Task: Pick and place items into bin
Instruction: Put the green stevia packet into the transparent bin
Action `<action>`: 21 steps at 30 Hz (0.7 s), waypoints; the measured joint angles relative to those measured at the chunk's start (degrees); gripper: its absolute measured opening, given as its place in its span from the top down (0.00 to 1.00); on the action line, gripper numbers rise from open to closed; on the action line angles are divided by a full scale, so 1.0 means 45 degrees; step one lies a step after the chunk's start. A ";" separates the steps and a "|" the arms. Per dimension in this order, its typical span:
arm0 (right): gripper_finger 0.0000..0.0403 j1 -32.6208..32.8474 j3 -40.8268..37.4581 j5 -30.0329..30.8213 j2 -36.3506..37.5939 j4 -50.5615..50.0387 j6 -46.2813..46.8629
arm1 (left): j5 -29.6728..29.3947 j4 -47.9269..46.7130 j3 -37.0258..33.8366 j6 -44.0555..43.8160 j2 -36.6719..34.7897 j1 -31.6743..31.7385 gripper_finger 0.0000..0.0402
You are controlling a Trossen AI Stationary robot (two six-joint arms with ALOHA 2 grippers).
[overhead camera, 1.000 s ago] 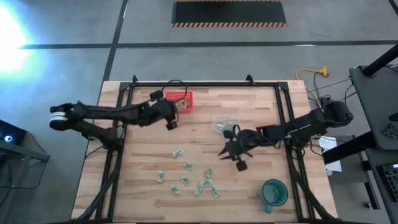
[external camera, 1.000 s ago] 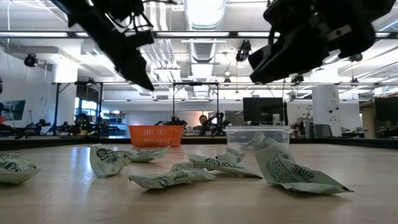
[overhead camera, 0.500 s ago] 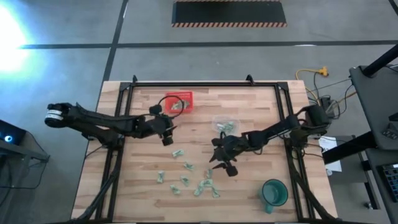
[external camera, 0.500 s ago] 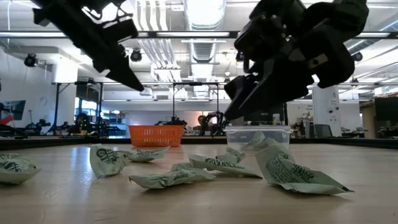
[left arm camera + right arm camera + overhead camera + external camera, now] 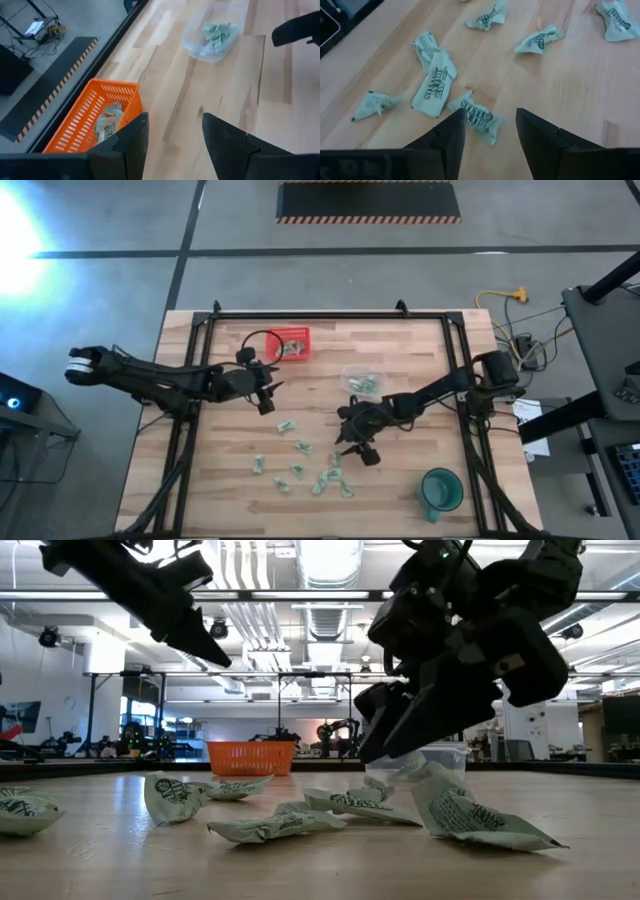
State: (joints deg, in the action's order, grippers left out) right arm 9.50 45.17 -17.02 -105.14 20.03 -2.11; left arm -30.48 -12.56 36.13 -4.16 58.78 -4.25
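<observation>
Right claw [image 5: 487, 132] hangs released over a green packet [image 5: 477, 116] lying just ahead between its fingers; crowded neighbouring packets [image 5: 436, 82] risk a double or glancing pinch; left claw [image 5: 172, 137], released, empty, waits near red bin [image 5: 95, 117].

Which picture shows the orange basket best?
The left wrist view: the orange basket is close, with a wrapped piece inside. From above it is a small red box; the low view shows only its side; the right wrist misses it.

Two dark jointed arms; left arm [image 5: 170, 380] white-capped base end, apparently.
</observation>
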 joint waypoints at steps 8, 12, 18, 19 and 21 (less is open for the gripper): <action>0.58 0.0004 0.0338 0.0015 -0.0823 -0.0036 0.0014 | 0.0005 0.0064 -0.0002 -0.0010 0.0057 -0.0008 0.58; 0.59 0.0000 0.0329 0.0015 -0.0792 -0.0087 0.0005 | 0.0005 -0.0004 -0.0002 -0.0005 0.0058 -0.0010 0.58; 0.67 0.0002 0.0329 0.0015 -0.0767 -0.0176 -0.0462 | 0.0005 0.0002 -0.0007 0.0000 0.0056 0.0000 0.58; 0.69 0.0005 0.0329 0.0015 -0.0774 -0.0210 -0.0545 | 0.0005 -0.0004 -0.0012 0.0001 0.0056 0.0000 0.58; 0.74 0.0005 0.0329 0.0015 -0.0798 -0.0266 -0.0621 | 0.0005 0.0005 -0.0012 0.0004 0.0055 0.0000 0.58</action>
State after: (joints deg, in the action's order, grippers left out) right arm 9.52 46.65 -16.95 -108.73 18.83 -4.90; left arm -30.46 -12.53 36.07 -4.15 59.03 -4.25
